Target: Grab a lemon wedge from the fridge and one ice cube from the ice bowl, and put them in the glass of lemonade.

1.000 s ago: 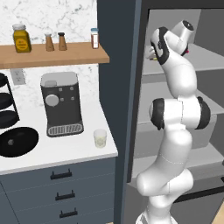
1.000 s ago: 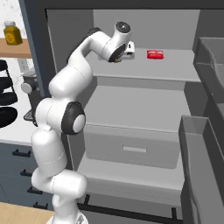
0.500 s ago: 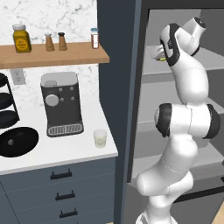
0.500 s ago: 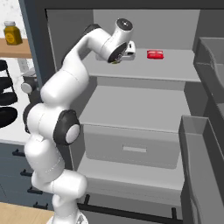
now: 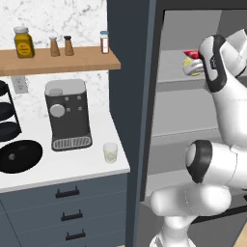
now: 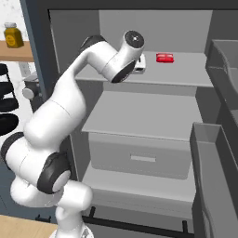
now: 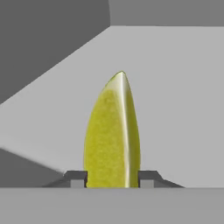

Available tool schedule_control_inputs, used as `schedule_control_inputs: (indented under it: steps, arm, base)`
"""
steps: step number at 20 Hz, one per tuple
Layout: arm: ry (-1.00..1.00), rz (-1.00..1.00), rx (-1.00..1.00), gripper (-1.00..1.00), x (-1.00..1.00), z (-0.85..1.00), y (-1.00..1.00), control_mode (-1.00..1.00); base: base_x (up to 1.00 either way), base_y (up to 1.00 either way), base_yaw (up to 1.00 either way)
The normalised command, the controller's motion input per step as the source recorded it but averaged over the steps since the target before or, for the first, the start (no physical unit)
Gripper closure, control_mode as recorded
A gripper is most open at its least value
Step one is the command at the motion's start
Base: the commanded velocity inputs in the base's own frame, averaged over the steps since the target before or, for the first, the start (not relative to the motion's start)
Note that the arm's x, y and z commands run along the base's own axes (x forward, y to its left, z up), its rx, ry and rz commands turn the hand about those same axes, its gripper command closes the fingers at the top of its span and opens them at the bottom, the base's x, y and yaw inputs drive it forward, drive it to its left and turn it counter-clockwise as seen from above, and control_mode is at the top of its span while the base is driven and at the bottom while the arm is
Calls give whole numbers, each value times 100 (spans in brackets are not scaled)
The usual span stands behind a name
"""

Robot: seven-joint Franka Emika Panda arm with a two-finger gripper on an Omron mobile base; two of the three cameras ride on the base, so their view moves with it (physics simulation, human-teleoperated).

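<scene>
In the hand view my gripper (image 7: pixel 112 179) is shut on the lemon wedge (image 7: pixel 112 135), a yellow-green slice standing upright between the two dark fingertips (image 7: pixel 77 178). The hand reaches into the open fridge (image 6: pixel 139 118) at its top shelf. From the left base view the lemon wedge (image 5: pixel 192 67) shows as a yellow spot just ahead of the wrist. The gripper (image 6: pixel 139 66) hangs just above that shelf in the right base view. The glass of lemonade (image 5: pixel 110 152) stands on the white counter near its right edge. The black ice bowl (image 5: pixel 19 156) lies at the counter's left; an ice cube in it cannot be made out.
A red packet (image 6: pixel 164 57) lies on the top shelf to the right of the hand. A coffee machine (image 5: pixel 67 115) stands behind the glass. A tiered black rack (image 5: pixel 6 112) is at far left. The fridge door bins (image 6: pixel 216 153) jut out on the right.
The arm's elbow and lower links have swung out and down while the hand stayed at the top shelf. The grip on the wedge holds.
</scene>
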Motion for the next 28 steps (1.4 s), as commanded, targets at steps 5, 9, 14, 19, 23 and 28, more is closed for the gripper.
schedule_control_inputs:
  steps: [5,9,14,19,23,28]
  arm:
    - [-1,0,0,100,-100,0,9,-100]
    - [0,-13,0,100,-100,-1,2,-100]
    - [20,-32,0,100,-100,-25,0,-100]
    - [44,-36,0,100,-100,-34,0,-100]
    - [32,-26,0,100,-94,-47,0,-100]
    - [12,-11,1,100,-48,-41,0,-100]
  base:
    - [0,0,0]
    - [0,0,0]
    - [0,0,0]
    - [0,0,0]
    - [0,0,0]
    - [0,0,0]
